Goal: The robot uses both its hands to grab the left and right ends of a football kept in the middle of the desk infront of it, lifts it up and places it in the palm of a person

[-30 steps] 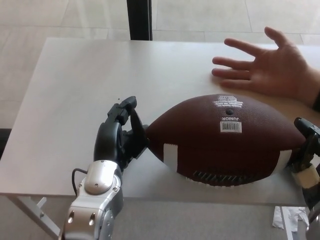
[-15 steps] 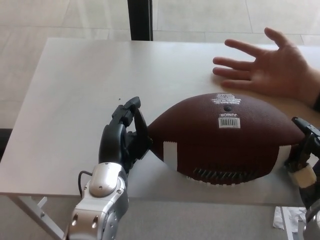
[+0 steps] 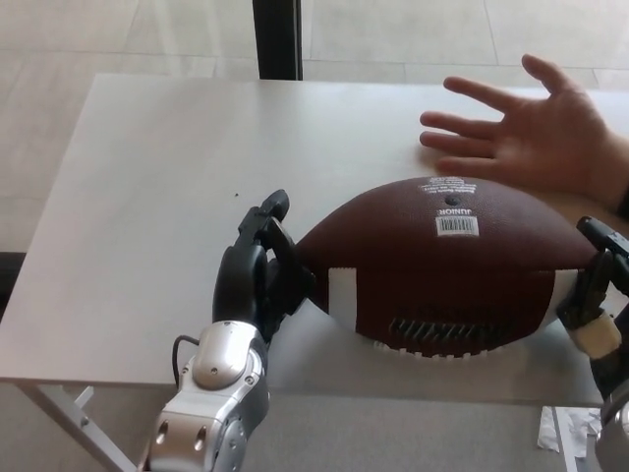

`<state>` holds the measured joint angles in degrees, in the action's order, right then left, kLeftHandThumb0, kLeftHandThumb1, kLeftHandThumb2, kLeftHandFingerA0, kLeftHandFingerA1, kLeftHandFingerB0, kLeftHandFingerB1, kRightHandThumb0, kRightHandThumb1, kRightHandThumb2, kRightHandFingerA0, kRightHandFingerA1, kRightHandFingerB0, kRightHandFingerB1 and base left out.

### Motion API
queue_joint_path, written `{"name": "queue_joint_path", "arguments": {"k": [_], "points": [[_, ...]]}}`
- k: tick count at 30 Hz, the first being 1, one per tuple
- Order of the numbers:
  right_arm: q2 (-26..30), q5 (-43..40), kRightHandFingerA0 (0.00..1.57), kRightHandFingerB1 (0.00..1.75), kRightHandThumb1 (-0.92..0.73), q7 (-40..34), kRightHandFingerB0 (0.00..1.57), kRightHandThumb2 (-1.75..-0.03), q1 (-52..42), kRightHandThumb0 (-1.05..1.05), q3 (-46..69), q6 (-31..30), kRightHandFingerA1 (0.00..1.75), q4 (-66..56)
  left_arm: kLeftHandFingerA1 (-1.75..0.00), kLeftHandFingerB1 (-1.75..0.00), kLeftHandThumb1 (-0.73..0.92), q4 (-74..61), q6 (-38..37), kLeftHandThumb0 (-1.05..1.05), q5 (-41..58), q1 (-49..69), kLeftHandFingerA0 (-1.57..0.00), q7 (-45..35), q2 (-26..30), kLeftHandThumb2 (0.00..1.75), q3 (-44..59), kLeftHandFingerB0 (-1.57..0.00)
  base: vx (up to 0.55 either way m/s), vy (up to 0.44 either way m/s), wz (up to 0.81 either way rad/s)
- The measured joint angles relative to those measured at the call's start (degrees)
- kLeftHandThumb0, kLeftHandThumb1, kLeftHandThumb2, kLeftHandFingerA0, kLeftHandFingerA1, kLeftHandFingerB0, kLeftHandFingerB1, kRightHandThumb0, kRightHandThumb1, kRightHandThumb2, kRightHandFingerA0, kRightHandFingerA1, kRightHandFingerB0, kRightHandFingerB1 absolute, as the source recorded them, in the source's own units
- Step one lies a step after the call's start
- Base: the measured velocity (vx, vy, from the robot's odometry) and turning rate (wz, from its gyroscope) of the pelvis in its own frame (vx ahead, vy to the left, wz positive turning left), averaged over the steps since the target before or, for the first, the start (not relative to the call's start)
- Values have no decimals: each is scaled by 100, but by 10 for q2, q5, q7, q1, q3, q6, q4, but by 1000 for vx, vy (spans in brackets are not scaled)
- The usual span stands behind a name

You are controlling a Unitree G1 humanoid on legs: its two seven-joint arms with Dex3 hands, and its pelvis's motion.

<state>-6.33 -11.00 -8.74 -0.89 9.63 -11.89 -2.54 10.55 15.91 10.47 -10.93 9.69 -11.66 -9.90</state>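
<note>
A brown football point(image 3: 447, 265) with white stripes, a barcode label and white laces lies lengthwise near the front edge of the white desk point(image 3: 147, 177). My left hand point(image 3: 260, 280) presses its curled fingers against the ball's left tip. At the picture's right edge, my right hand point(image 3: 600, 295) is against the ball's right tip, only partly in view. The ball is clamped between the two hands. Whether it is off the desk I cannot tell. A person's hand point(image 3: 531, 133) rests open, palm up with fingers spread, on the desk just behind the ball's right half.
A dark post point(image 3: 278, 39) stands behind the desk's far edge, with pale tiled floor around it. The desk's front edge runs just below the ball. Crumpled white paper point(image 3: 565, 428) lies on the floor at the lower right.
My left hand has pushed rightward against the ball's tip. The ball has shifted slightly right and up and rolled, so its laces face me more. The person's hand has stayed put.
</note>
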Motion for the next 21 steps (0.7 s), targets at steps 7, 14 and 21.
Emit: {"name": "queue_joint_path", "arguments": {"k": [7,14,21], "points": [[20,16,67,36,-86,0,53,-67,9,-92,-19,0,46,-7,-78,-26,92,22,-8,-96,13,-16,-32,6,-2,102,0,-8,0,0,0],[43,30,74,37,-84,1,58,-66,18,-93,-42,-2,50,-14,-76,-29,91,52,-14,-86,23,-41,-38,21,-9,130,5,-7,0,0,0],[44,39,68,52,-64,1,52,-108,18,-90,-52,-2,62,-13,-131,-80,92,82,-21,-83,35,-65,-84,34,-17,134,23,-23,0,0,0]]}}
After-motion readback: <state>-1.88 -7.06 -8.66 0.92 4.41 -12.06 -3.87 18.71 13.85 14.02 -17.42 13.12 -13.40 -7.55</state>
